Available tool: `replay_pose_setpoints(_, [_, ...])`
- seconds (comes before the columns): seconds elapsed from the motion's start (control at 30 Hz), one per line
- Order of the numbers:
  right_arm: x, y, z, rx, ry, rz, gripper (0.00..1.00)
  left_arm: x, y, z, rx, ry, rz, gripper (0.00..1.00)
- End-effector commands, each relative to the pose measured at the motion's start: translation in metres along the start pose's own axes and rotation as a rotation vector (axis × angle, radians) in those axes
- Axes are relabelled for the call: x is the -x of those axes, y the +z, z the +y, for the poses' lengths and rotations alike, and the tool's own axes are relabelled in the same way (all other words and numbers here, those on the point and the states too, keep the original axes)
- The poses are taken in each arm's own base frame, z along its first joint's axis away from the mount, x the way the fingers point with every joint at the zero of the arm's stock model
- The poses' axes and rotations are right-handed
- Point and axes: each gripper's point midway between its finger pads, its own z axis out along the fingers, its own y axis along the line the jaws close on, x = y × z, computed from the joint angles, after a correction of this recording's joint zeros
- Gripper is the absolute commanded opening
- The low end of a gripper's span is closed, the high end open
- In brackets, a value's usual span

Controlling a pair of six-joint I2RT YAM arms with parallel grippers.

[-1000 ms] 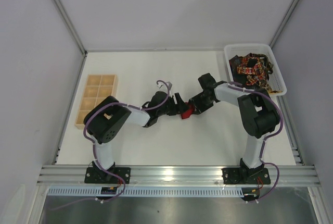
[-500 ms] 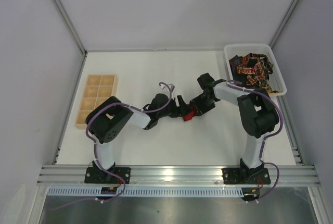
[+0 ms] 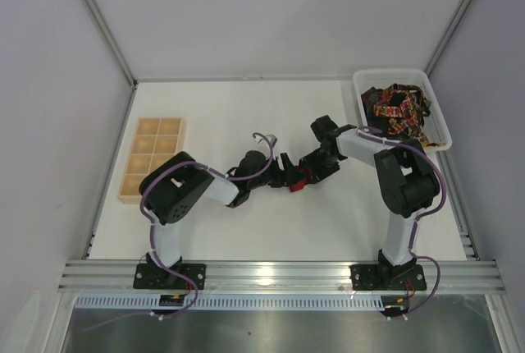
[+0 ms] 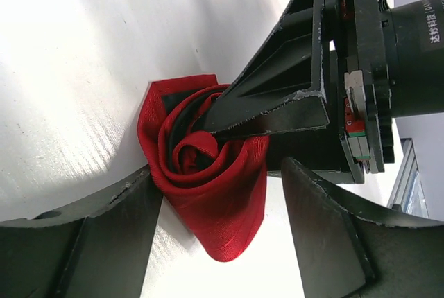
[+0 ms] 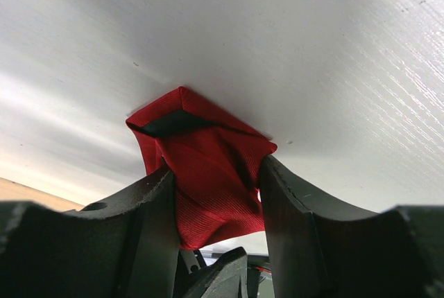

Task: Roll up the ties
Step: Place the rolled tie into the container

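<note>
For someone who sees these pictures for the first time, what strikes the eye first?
The bright red tie, coiled like a rose, lies in the middle. The right gripper pinches it in its jaws, while the left gripper stands open around it. Far right, a white bin holds dark patterned ties.

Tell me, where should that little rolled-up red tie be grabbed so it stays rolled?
Probably across the outer wraps of the red tie, one jaw on each side, coming in toward its spiral end. The coil is loose and its outer flap free, so squeezing the sides presses the layers together.
</note>
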Motion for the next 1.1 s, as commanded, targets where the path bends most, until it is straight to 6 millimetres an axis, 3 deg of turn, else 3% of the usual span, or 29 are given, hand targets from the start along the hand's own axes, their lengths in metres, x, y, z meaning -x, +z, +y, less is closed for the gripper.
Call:
replay_pose_setpoints(0.0, [-0.001, 0.013, -0.027, -0.099, 0.014, -0.014, 0.5, -0.024, 0.001, 0.025, 0.085, -0.002, 0.063, 0.74])
replay_pose_setpoints(0.23, [-0.003, 0.014, -0.027, -0.093, 0.007, -0.005, 0.5, -0.021, 0.007, 0.023, 0.086, -0.021, 0.063, 0.69])
replay_pose_setpoints(0.63, [-0.002, 0.014, -0.027, -0.093, -0.002, 0.0, 0.52, -0.019, 0.013, 0.02, 0.055, -0.043, 0.086, 0.39])
replay_pose_setpoints(0.73, [-0.002, 0.015, -0.027, -0.093, -0.004, 0.004, 0.57, -0.019, 0.013, 0.018, 0.041, -0.048, 0.095, 0.26])
replay_pose_setpoints(1.07, [-0.001, 0.016, -0.026, -0.089, -0.014, 0.005, 0.67, -0.018, 0.013, 0.017, 0.0, -0.077, 0.118, 0.08])
